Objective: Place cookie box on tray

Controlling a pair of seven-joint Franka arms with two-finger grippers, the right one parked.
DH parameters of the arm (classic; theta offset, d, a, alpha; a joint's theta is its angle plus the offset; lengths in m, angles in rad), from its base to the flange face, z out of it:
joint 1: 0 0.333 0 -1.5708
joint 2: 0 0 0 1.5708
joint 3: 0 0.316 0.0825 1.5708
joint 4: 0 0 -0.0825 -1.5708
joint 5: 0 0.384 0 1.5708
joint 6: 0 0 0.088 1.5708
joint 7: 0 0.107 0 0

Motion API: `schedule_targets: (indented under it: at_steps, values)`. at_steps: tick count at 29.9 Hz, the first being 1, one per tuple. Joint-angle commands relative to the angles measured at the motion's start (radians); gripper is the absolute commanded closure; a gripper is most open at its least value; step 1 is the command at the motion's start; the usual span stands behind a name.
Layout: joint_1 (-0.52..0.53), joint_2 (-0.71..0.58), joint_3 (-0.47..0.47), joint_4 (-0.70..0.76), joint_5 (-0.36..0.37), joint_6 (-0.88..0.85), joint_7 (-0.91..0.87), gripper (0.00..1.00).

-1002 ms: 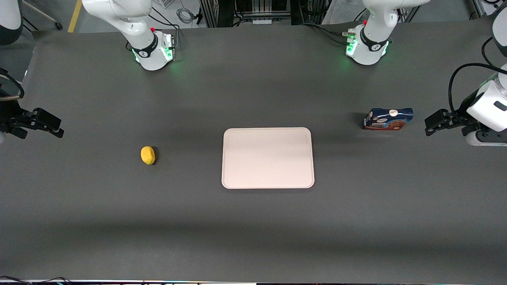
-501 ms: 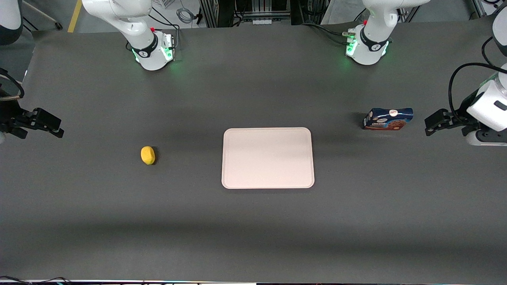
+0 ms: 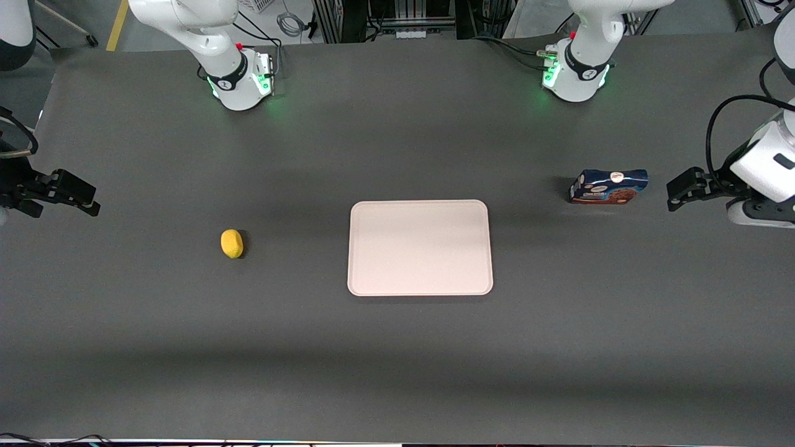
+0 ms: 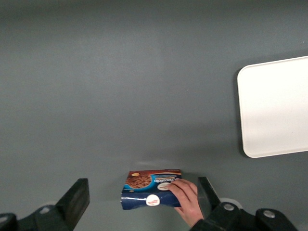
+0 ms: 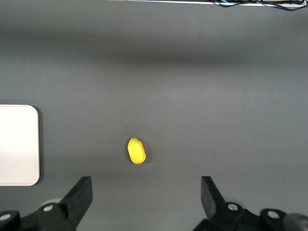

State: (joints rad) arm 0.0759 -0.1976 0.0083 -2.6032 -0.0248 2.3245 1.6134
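Dark grey tabletop (image 3: 397, 360): small dark-blue cardboard cookie box (image 3: 608, 187) lying between flat pale pinkish-white rectangular tray (image 3: 420, 247) and nearby left gripper (image 3: 677, 191), jaws spread wide, long axis running finger to finger.

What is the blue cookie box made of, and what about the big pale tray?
The cookie box looks like thin printed cardboard: creased edges, slightly shiny print. The tray looks like smooth matte plastic, going by its rounded corners and moulded low rim, though I can't be sure. The gripper hangs beside the box, jaws open.
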Motion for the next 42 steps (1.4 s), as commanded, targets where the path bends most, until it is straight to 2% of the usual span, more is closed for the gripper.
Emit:
schedule_targets:
  at_steps: [1, 8, 24, 42]
  values:
    - [-0.010, -0.046, -0.016, -0.043, -0.009, 0.029, -0.016, 0.00]
    - [-0.018, -0.045, -0.059, -0.052, -0.009, 0.068, -0.016, 0.00]
    - [-0.018, -0.026, -0.062, -0.164, -0.009, 0.269, 0.013, 0.00]
    - [-0.016, -0.011, -0.060, -0.218, -0.007, 0.351, 0.022, 0.00]
